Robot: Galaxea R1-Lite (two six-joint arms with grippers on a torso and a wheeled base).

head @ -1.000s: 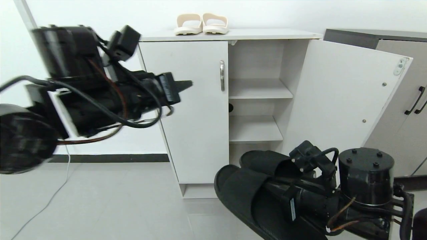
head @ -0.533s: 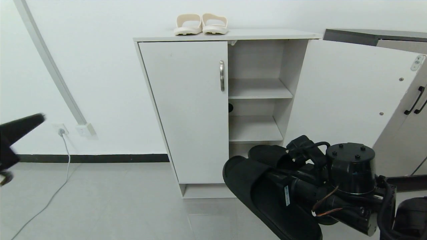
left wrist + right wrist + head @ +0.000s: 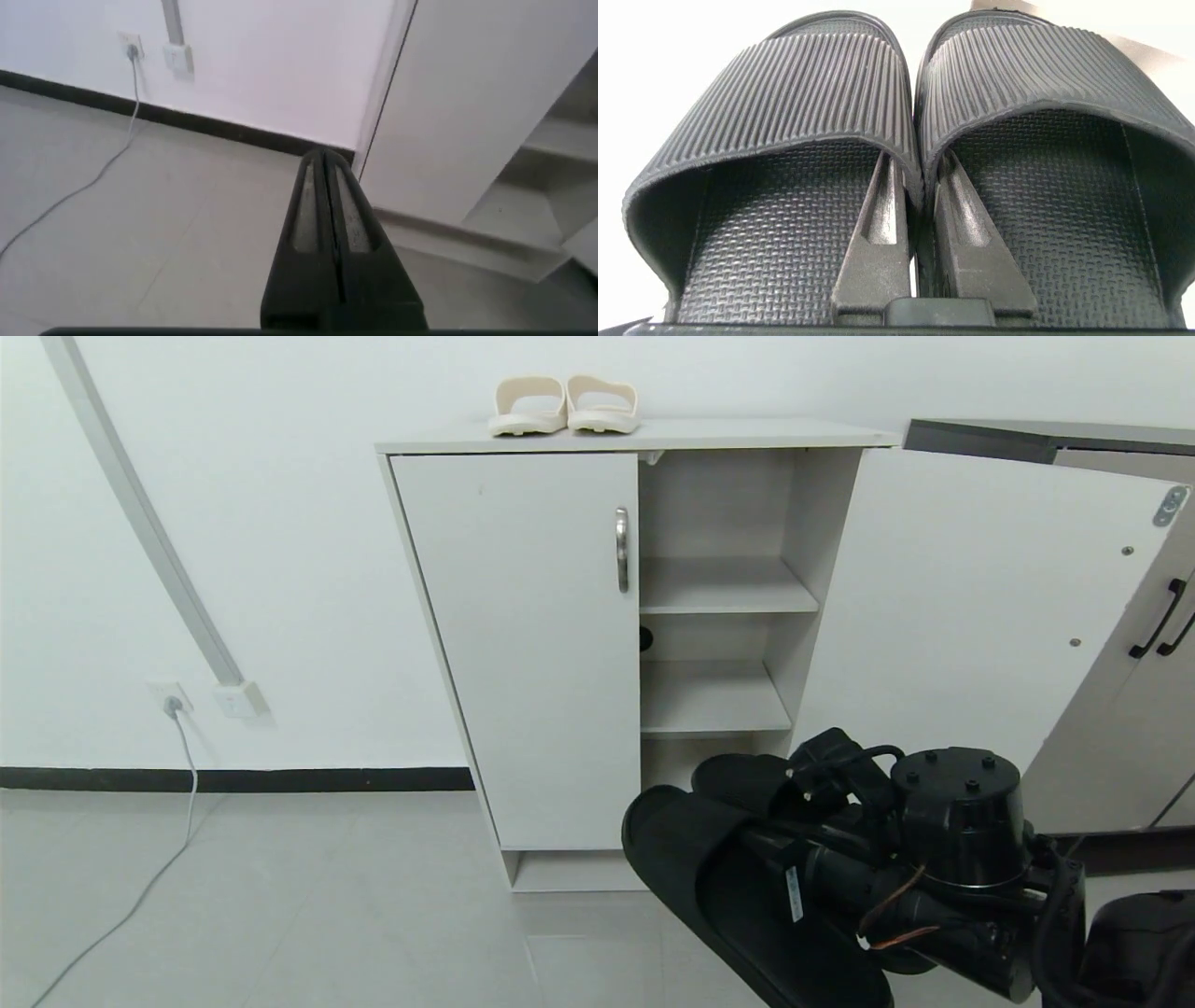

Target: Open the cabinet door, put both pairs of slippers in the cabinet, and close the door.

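Note:
The white cabinet (image 3: 747,430) stands against the wall, its left door (image 3: 532,644) closed and its right door (image 3: 971,607) swung wide open, baring the shelves (image 3: 714,695). A beige pair of slippers (image 3: 565,404) rests on the cabinet top. The black pair of slippers (image 3: 738,859) hangs low in front of the open compartment. My right gripper (image 3: 920,233) is shut on their touching inner walls, a finger inside each slipper. My left gripper (image 3: 324,163) is shut and holds nothing, out of the head view to the left, pointing towards the cabinet's bottom left corner.
A grey cabinet (image 3: 1148,644) with black handles stands right behind the open door. A wall socket (image 3: 168,702) with a cord trailing over the floor (image 3: 280,915) sits left, below a slanted wall duct (image 3: 140,513). The closed door carries a metal handle (image 3: 622,549).
My left arm has withdrawn out of the head view to the left. The right door has swung a little wider. My right arm with the black slippers has shifted slightly left.

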